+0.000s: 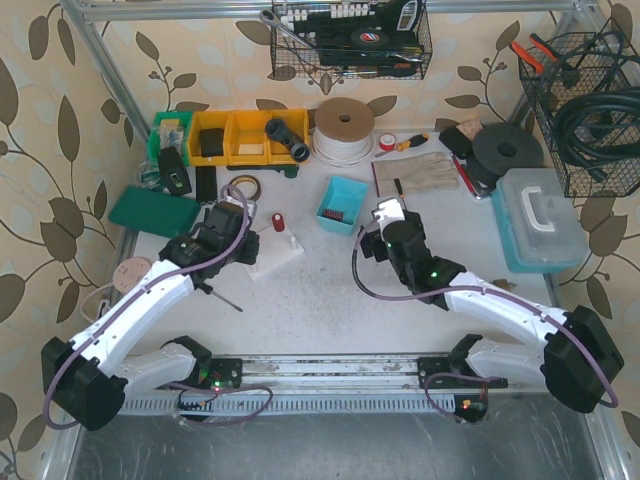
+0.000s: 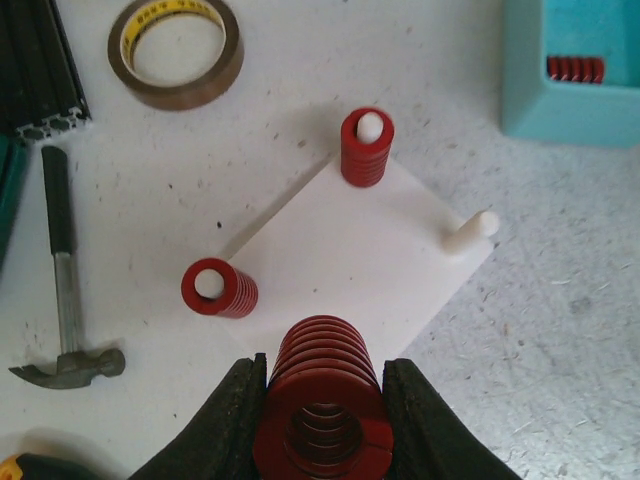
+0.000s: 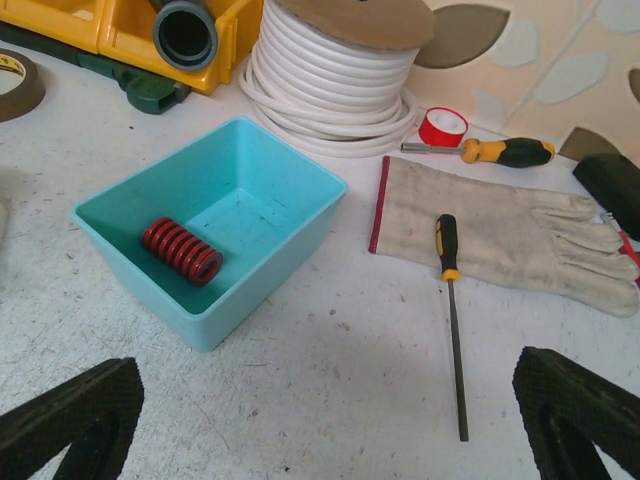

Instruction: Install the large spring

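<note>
1. You have no legible wording anywhere in these views. There is only print too small or too blurred to make out.
2. Ahead of the left gripper (image 2: 322,400) and off to its left, the tape roll (image 2: 175,50) carries dark lettering on its yellow inner liner. You can tell it is print, but not what it says.
3. In the right wrist view the tape roll sits far ahead-left of the right gripper (image 3: 330,412), with one dark mark on its liner — cut off by the frame edge.
4. From above, well beyond both grippers, the black case (image 1: 345,28) in the wire basket (image 1: 283,62) bears white and yellow labels — unreadable.
</note>
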Action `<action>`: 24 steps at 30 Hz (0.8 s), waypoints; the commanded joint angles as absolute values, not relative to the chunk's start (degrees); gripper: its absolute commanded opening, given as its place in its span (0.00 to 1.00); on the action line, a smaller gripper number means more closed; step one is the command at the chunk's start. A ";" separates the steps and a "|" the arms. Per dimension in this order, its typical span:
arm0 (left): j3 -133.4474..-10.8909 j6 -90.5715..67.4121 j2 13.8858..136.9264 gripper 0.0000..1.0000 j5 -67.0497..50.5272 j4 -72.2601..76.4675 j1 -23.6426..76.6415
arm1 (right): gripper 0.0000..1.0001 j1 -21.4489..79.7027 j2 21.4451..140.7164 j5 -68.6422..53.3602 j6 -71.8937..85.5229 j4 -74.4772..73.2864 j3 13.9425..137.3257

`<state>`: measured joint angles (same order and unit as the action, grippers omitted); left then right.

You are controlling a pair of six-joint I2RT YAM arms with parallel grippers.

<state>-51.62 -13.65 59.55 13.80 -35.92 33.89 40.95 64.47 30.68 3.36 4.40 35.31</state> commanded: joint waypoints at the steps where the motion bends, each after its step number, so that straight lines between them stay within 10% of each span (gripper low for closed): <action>1: -51.07 -14.72 62.03 0.00 14.19 -35.14 34.47 | 0.99 40.79 65.79 30.91 5.46 4.11 35.33; 24: -50.00 -14.99 69.97 0.00 13.84 -38.11 34.46 | 0.99 40.61 66.62 31.38 5.15 2.79 36.21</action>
